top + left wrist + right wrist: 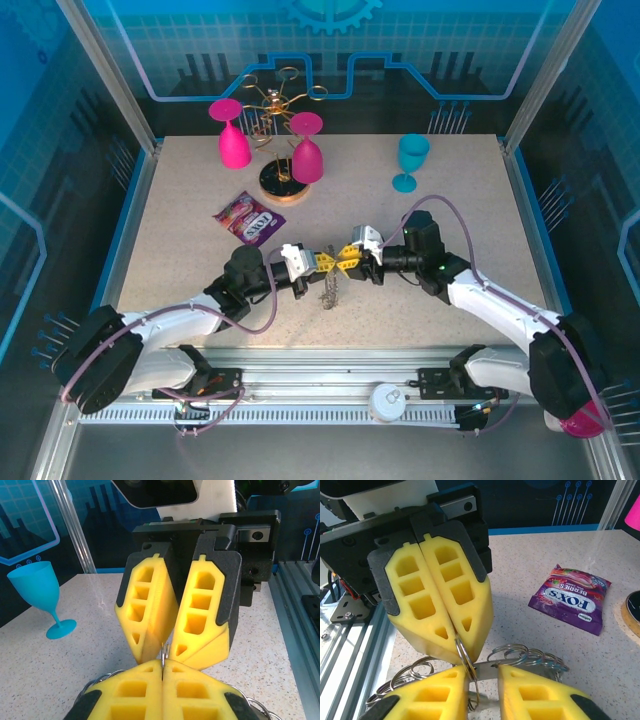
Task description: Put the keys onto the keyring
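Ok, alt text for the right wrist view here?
The left gripper faces the camera, its yellow fingers shut on a wire loop of the keyring. Below, the right gripper has its fingers slightly apart around a flat bit of metal; a grip is not clear. A purple snack packet lies on the table beyond.

Left gripper (pixel 322 263) and right gripper (pixel 347 262) meet tip to tip over the middle of the table (pixel 450 230), with the keyring (pixel 329 290) and its wire loops bunched at their tips on the near side. Purple packet (pixel 249 218) lies flat, back-left of them. Behind it is a gold stand (pixel 282 186), pink glass (pixel 233 145) to its left and second pink glass (pixel 306 158) against its right, both bowl-down; teal glass (pixel 410 160) stands upright at back right.
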Controlling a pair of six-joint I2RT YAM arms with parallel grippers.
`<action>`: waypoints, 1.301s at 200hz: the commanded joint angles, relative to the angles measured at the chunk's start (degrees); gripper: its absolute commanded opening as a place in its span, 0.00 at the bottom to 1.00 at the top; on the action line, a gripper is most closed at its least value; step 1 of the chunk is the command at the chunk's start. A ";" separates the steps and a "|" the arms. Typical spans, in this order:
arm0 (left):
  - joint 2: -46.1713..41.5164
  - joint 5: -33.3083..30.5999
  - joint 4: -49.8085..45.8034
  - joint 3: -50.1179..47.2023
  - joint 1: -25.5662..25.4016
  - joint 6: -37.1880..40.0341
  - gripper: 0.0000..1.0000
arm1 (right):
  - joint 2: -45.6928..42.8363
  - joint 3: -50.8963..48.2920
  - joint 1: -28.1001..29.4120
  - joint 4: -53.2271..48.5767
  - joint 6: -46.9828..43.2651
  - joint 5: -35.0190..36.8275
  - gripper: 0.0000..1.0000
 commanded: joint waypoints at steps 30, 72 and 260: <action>0.61 1.34 4.20 0.15 -0.29 -1.11 0.00 | 1.38 1.56 0.43 5.14 1.46 -3.77 0.00; -1.23 -0.87 -7.34 3.10 -0.30 0.87 0.14 | 0.22 5.28 0.75 -8.25 -6.57 0.04 0.00; -5.01 2.17 -11.40 3.04 -0.22 5.00 0.00 | -1.76 5.44 0.20 -12.97 -3.89 2.41 0.33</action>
